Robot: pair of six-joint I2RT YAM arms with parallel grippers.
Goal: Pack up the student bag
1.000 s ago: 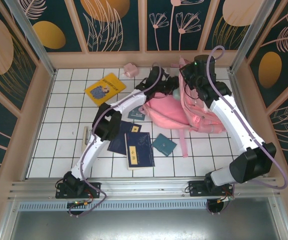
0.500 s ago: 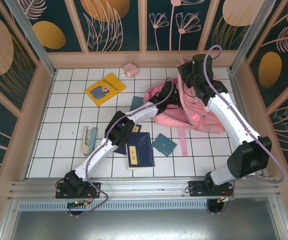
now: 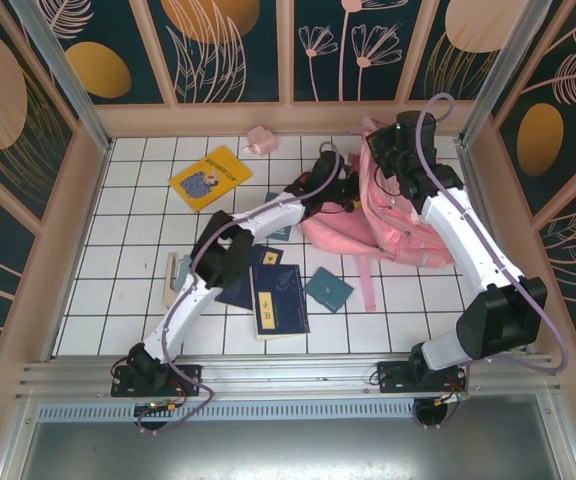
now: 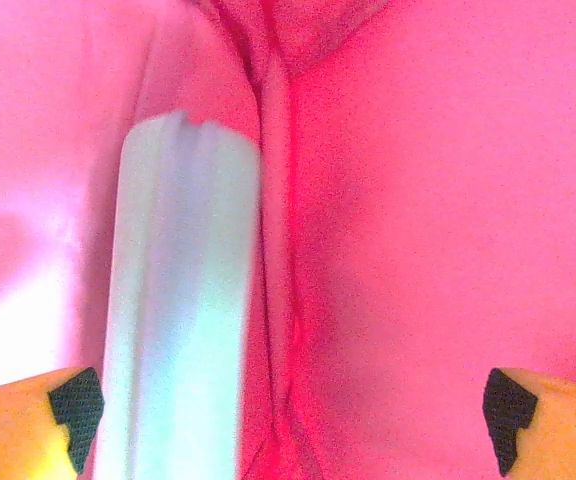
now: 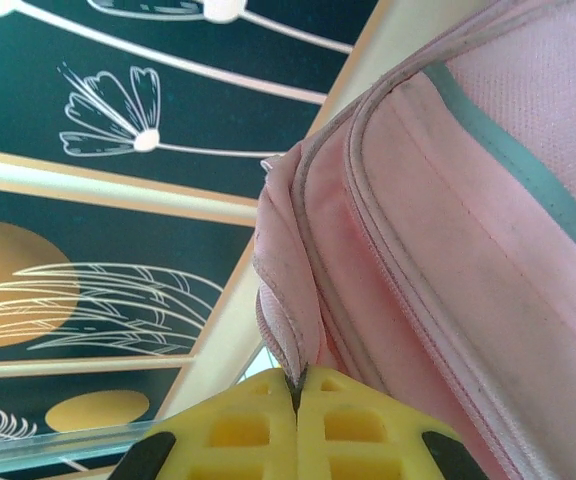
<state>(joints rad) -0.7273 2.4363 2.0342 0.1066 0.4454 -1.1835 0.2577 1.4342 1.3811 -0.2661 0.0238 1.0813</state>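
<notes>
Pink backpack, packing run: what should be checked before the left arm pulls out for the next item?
1. Right gripper shut on a fold of the large glossy pink backpack rim: ok.
2. Left gripper jaws wide apart: ok.
3. Pale green tube-like pencil case lies on the pink lining, unpinched: ok.
4. Case fully inside the bag: cannot tell.
5. Yellow book and dark blue notebooks packed: not ok, they lie on the white tiled table.
</notes>
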